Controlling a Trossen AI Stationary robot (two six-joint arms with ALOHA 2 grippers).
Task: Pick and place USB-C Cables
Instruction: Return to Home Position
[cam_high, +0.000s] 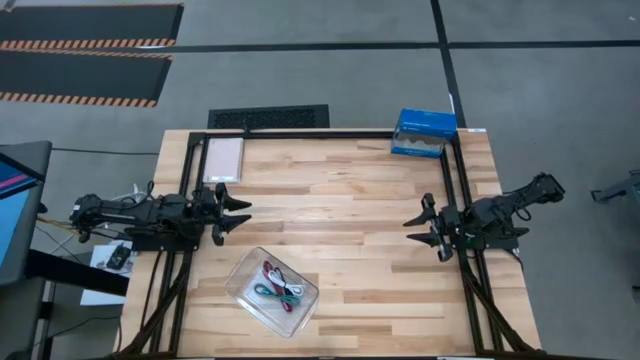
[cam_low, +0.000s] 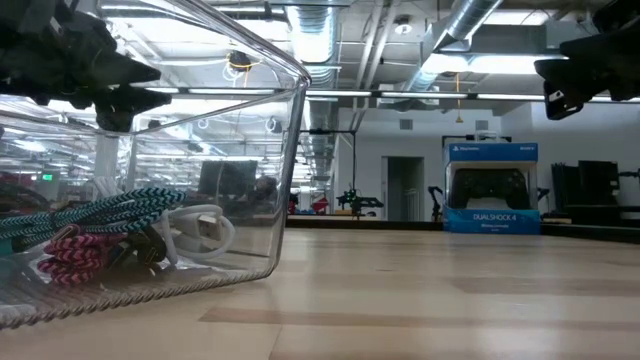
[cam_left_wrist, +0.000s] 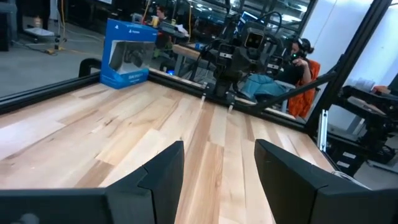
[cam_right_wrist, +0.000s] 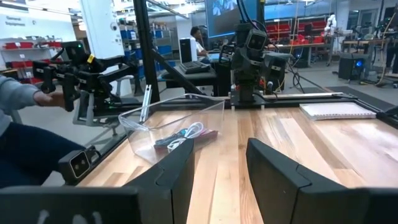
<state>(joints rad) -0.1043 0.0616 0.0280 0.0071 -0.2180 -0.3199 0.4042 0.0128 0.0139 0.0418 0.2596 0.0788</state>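
Across the whole high view, a wooden counter (cam_high: 340, 200) inside a black frame, bare through the middle. 2 dark arms parked at opposite ends.

At the left end, the left gripper (cam_high: 243, 213) spread wide, holding nothing, aimed across the boards toward its partner. At the right end, the right gripper (cam_high: 418, 226) likewise spread and empty, aimed back.

At the far edge, nearer the right arm, a blue DualShock 4 box (cam_high: 424, 133).

Near the front edge, the clear tray (cam_high: 243, 292), long axis on a diagonal. Closer to the left gripper than to the right, yet apart from both and off to the side of the left gripper's line.

Inside it, all 4 USB-C cables (cam_high: 278, 288) heaped together:
- teal cable (cam_low: 90, 215) on top
- magenta-pink cable (cam_low: 70, 255) beneath
- white cable (cam_low: 200, 228) toward the tray's wall
- probably the dark cable buried among them, hard to make out through the plastic

None on the open boards.

Judged finished bar the homing: no reach toward the tray called for, only a fold-back along each arm's own side, well away from the tray rim.
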